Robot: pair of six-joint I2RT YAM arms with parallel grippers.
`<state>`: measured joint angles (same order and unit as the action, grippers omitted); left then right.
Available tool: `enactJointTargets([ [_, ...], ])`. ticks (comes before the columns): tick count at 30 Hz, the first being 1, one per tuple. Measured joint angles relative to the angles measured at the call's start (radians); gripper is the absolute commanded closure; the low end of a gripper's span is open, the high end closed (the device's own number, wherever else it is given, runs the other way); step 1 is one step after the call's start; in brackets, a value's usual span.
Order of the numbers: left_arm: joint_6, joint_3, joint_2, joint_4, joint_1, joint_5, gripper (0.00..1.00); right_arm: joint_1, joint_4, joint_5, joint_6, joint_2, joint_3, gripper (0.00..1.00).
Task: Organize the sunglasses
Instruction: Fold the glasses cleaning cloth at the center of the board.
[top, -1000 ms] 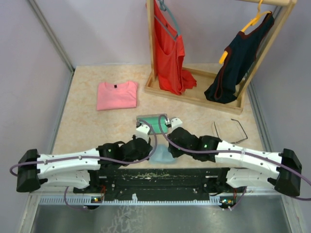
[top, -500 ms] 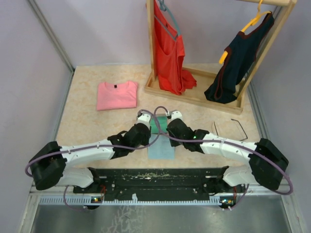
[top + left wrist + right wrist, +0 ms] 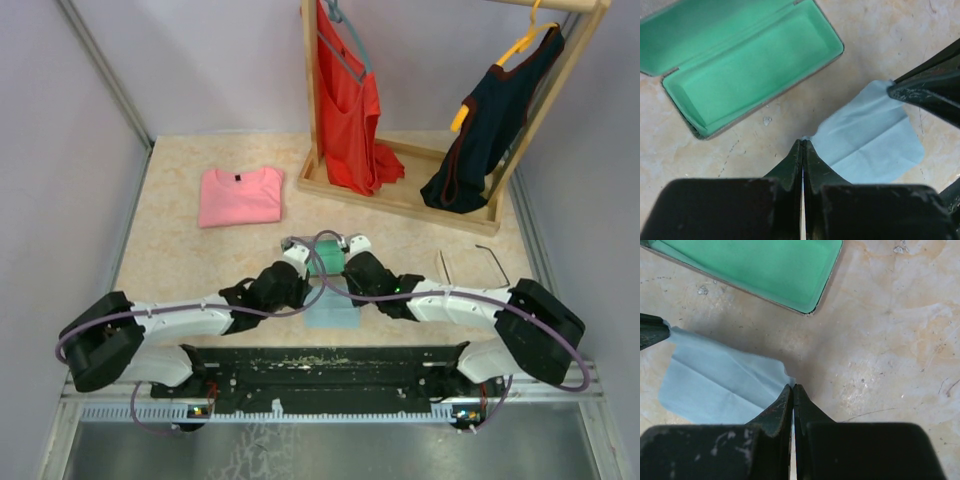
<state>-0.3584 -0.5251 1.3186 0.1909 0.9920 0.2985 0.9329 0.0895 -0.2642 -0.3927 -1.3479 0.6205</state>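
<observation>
- Top view: beige marbled table [image 3: 180, 260], lilac walls [image 3: 60, 150] round it. Wood rack [image 3: 311, 100] at back w/ red top [image 3: 345, 100] & dark top [image 3: 495, 120] on hangers; folded pink shirt [image 3: 240, 195] back left. Sunglasses [image 3: 475, 268] lie on table at right, well apart from open case [image 3: 322, 255] at centre; blue cloth [image 3: 335, 312] on near side of case.
- Left wrist: left jaws pinched shut on a cloth corner; green-lined case beyond.
- Right wrist: right jaws shut on another corner, bare table around.

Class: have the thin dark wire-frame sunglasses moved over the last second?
No. The sunglasses lie at the same spot below the wooden clothes rack base.
</observation>
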Motion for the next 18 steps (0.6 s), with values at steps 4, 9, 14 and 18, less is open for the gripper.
enactJointTargets([
  [4,0.002,0.056,-0.024,0.035,0.0,-0.026,1.0,0.0,-0.045,0.004,0.0,0.027,-0.054,1.0],
  [9,0.009,0.104,-0.045,0.069,0.0,-0.04,1.0,0.0,-0.121,0.004,0.001,0.073,-0.135,1.0],
  [14,0.014,0.122,-0.053,0.088,0.0,-0.047,1.0,0.0,-0.158,0.027,0.014,0.081,-0.156,0.98],
  [18,0.013,0.128,-0.053,0.098,0.0,-0.057,1.0,0.0,-0.164,0.073,0.026,0.079,-0.156,0.97],
])
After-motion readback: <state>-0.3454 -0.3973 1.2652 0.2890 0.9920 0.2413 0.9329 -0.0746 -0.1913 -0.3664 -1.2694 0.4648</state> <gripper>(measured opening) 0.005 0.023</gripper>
